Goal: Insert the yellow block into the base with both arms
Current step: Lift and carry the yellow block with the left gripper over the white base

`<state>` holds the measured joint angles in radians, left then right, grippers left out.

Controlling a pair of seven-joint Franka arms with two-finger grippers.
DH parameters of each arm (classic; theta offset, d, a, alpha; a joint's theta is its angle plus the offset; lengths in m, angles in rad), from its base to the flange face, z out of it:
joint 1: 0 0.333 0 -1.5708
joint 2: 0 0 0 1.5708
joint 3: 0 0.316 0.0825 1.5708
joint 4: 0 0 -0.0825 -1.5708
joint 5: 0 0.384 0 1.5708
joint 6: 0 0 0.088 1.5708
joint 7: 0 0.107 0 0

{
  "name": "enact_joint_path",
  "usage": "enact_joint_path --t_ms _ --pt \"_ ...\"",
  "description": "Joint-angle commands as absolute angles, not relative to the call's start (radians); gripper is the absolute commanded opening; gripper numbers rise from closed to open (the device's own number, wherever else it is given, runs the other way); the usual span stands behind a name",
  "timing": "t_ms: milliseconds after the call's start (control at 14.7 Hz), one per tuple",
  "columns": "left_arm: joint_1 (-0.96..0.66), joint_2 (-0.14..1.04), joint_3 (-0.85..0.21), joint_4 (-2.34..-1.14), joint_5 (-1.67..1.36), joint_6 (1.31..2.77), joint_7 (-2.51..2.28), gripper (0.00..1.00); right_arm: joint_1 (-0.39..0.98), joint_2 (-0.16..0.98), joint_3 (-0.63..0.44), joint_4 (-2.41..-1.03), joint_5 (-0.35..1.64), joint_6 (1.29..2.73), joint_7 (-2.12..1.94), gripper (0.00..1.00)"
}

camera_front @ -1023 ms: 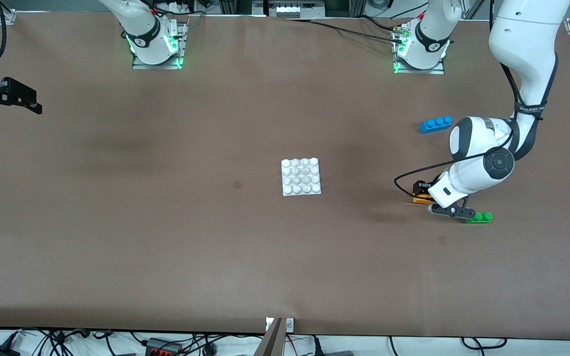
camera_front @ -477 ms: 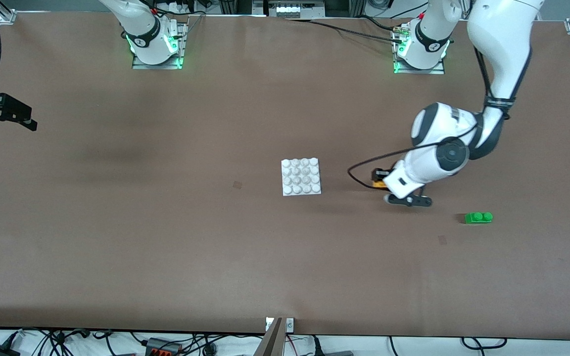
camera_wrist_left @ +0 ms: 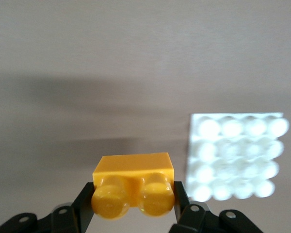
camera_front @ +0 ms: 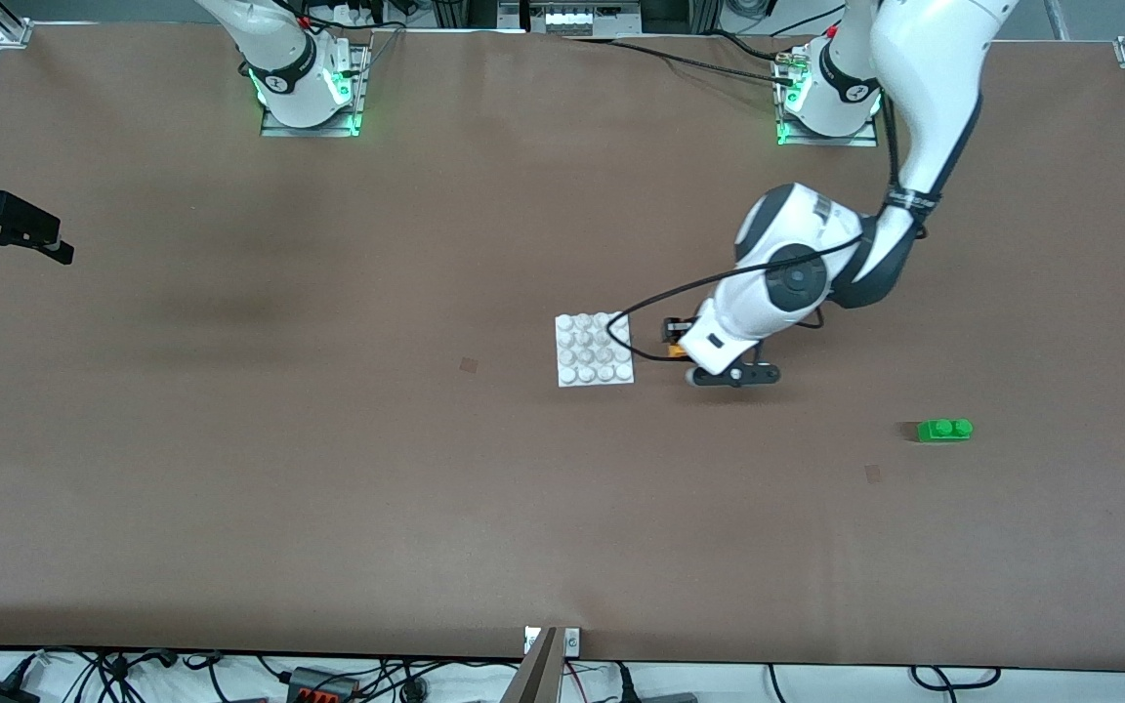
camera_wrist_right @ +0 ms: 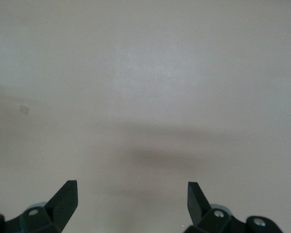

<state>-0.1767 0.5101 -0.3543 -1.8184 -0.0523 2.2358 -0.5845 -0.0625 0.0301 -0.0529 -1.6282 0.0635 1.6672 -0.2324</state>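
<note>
My left gripper (camera_front: 677, 342) is shut on the yellow block (camera_front: 678, 347), a small orange-yellow two-stud brick, and holds it well above the table beside the base, toward the left arm's end. In the left wrist view the yellow block (camera_wrist_left: 134, 183) sits between the black fingers (camera_wrist_left: 85, 206). The base (camera_front: 594, 349), a flat white square plate with a grid of studs, lies mid-table; it also shows in the left wrist view (camera_wrist_left: 235, 156). My right gripper (camera_front: 6, 232) is open and empty at the table's edge at the right arm's end. The right wrist view shows its fingertips (camera_wrist_right: 67, 193) over bare table.
A green two-stud brick (camera_front: 944, 430) lies on the brown table toward the left arm's end, nearer the front camera than the base. The arm bases (camera_front: 304, 83) stand along the table's top edge.
My left gripper has carried the yellow block from beside the green brick across to next to the base. The blue brick is now hidden by the left arm. The right gripper shifted slightly.
</note>
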Motion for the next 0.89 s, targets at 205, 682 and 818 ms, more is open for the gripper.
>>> enact_joint_path --t_ms 205,682,818 --pt "-0.262 0.646 -0.417 -1.668 -0.034 2.221 -0.830 0.52 -0.064 0.015 -0.046 -1.640 0.077 1.664 -0.218 1.00" --pt "-0.324 0.701 -0.413 -1.614 -0.034 2.227 -0.833 0.52 -0.066 0.015 -0.046 -1.641 0.077 1.663 -0.218 1.00" --pt "-0.331 0.721 -0.413 -1.612 0.006 2.230 -0.833 0.52 -0.064 0.015 -0.046 -1.641 0.077 1.664 -0.218 1.00"
